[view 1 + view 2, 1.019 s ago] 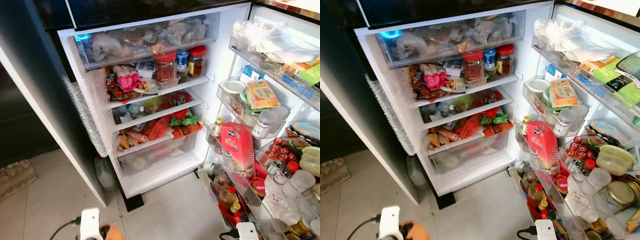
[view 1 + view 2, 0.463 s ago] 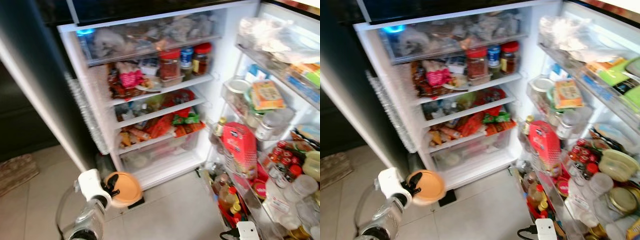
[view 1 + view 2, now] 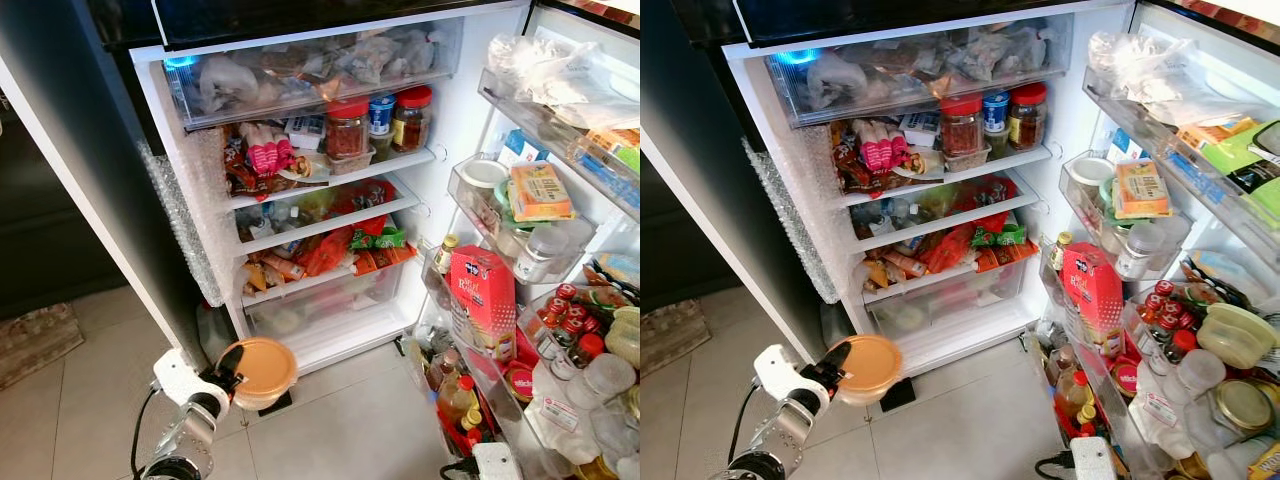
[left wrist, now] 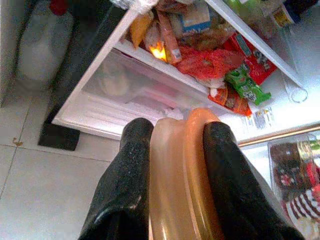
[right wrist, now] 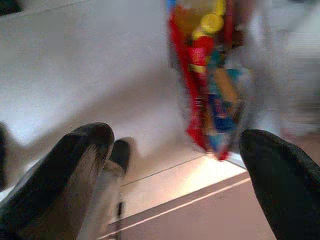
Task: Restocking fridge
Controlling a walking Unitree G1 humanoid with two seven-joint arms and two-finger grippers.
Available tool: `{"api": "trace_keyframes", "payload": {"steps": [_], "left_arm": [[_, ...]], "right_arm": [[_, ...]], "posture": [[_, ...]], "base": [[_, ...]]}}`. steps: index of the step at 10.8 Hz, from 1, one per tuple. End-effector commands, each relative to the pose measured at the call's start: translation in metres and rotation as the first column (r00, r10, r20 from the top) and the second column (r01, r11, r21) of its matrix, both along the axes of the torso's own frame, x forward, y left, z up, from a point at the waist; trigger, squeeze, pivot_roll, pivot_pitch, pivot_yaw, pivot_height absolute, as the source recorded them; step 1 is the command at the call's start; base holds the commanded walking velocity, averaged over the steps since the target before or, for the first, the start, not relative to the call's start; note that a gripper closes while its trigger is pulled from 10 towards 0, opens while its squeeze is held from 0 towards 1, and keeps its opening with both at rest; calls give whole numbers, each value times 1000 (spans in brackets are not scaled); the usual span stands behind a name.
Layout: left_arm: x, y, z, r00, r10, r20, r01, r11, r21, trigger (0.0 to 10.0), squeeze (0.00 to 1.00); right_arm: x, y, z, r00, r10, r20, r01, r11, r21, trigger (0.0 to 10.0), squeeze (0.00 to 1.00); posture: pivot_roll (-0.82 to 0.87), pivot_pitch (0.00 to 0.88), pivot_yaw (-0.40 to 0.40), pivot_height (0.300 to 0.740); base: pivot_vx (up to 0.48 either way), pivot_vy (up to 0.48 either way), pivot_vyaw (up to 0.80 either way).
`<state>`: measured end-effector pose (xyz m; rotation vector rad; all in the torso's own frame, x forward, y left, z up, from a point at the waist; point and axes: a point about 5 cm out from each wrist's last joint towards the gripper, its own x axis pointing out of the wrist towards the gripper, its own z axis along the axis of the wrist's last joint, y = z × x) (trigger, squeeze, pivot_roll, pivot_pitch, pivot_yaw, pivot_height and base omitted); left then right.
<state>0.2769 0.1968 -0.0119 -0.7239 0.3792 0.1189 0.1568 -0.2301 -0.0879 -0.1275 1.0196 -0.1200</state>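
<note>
Orange-lidded container (image 3: 258, 371) sits clamped between my left gripper (image 4: 172, 150) fingers, below the fridge's (image 3: 441, 70) front edge. Packed shelves (image 3: 325, 220) could knock it loose; right gripper (image 5: 175, 150) hangs spread apart.

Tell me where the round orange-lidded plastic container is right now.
The round orange-lidded plastic container is clamped in the left gripper, low on the robot's left, just in front of the open fridge's bottom clear drawer, above the tiled floor.

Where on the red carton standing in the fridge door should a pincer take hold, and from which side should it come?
Grip the red carton across its narrow upper part, coming from the open front of the door shelf. It stands upright, its top rising above the shelf rail while the rail covers its base. Bottles crowd one side, so approaching from above and in front probably keeps the fingers clear.
</note>
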Motion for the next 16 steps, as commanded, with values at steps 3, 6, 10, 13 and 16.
{"api": "trace_keyframes", "payload": {"steps": [3, 6, 10, 13, 16], "left_arm": [[6, 3, 6, 999, -35, 23, 35, 999, 27, 10000, 0], [6, 4, 7, 998, -52, 25, 51, 998, 43, 10000, 0], [7, 6, 9, 997, -74, 29, 72, 995, 69, 10000, 0], [6, 1, 8, 995, -100, 18, 98, 991, 86, 10000, 0], [7, 1, 8, 995, -94, 21, 92, 992, 88, 10000, 0]], "right_arm": [[10, -2, 4, 1000, 1, 13, 0, 999, -49, 10000, 0], [11, 1, 4, 1000, 31, 2, -31, 997, -68, 10000, 0], [26, 8, 8, 999, 48, 4, -47, 995, -91, 10000, 0], [28, 14, 8, 998, 59, 8, -58, 995, -83, 10000, 0], [19, 19, 3, 998, 62, -2, -62, 995, -74, 10000, 0]], "posture": [[-45, 0, 23, 740], [-43, 0, 29, 740], [-39, 0, 36, 740], [-38, 0, 31, 740], [-36, 0, 29, 740]], "base": [[89, 0, 0], [306, 0, 0], [308, 0, 0], [306, 0, 0], [275, 0, 0]]}}
